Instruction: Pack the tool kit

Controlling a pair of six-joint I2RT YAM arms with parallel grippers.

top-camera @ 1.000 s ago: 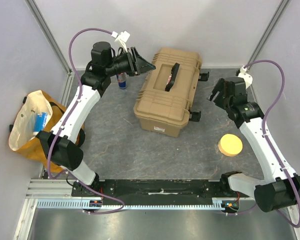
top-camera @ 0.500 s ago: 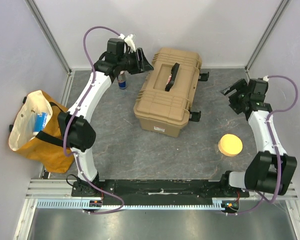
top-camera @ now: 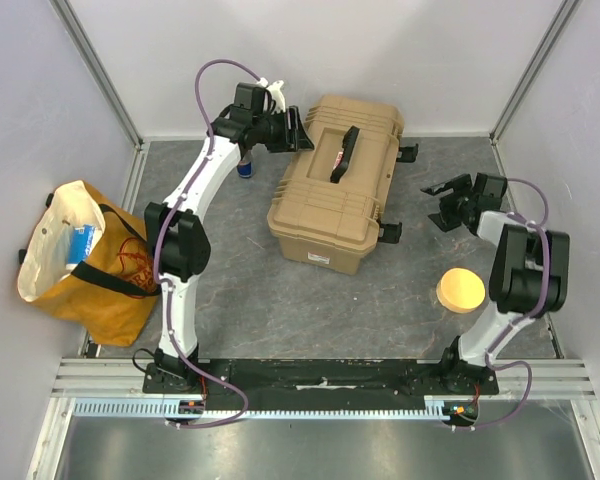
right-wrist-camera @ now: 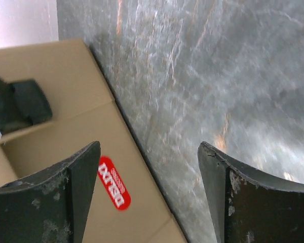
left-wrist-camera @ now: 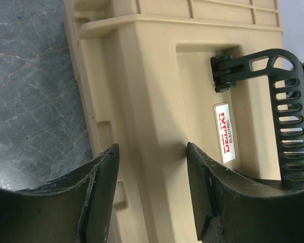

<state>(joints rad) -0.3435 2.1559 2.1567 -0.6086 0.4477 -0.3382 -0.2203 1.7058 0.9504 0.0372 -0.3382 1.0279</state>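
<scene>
The tan toolbox [top-camera: 335, 190] sits shut at the middle of the worktop [top-camera: 280, 310], toward the far side, turned slightly off square. No loose hand tools show anywhere.

The left tool [top-camera: 295, 132] hangs over the far-left corner of the lid with its fingers apart and nothing between them. Its wrist view shows only lid plastic below the gap. The right tool [top-camera: 435, 205] is just off the box's right side, low over the worktop. Its fingers are spread wide and hold nothing.

The box is hard moulded plastic with a smooth lid, ribbed and stepped along its edges, and a glossy red-and-white label. The black handle [top-camera: 344, 152] is a slotted bar hinged in a recess. The two black latches [top-camera: 390, 232] stick out sideways on the right, so they look undone. The worktop is a slick, grey, marbled sheet.

The main risk is probably the box sliding. A push on the lid edge from one side alone could skate the box over that surface or twist it rather than lift the lid. The stepped rim gives little purchase, so a finger may slip off it. The right tool could also snag a jutting latch on its way in. The round yellow sponge [top-camera: 461, 290] lies near it, on the near-right.
</scene>
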